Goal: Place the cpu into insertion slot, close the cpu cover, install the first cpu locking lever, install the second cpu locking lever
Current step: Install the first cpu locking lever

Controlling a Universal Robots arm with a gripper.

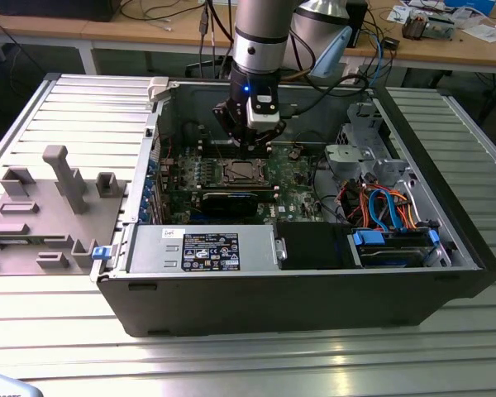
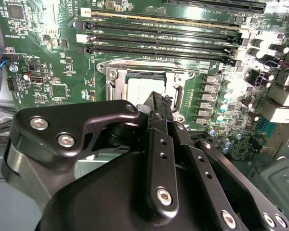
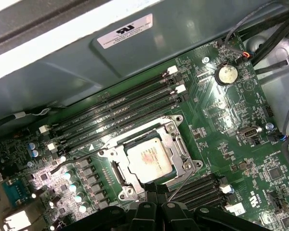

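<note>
Already the cpu point(image 3: 149, 160) sits in the insertion slot point(image 3: 116, 173), cover down. The gripper point(image 2: 158, 102) — fingers pressed together, holding nothing — hovers at its twelve o'clock; a misjudged descent could scrape the cpu cover point(image 3: 179, 144).

Bright, even overhead light. In the second wrist view, hard glare washes the motherboard point(image 2: 53, 72) at twelve and two o'clock. In the first wrist view, capacitors point(image 3: 77, 187) at eight o'clock flare white; the near fingers point(image 3: 156, 216) blur.
</note>
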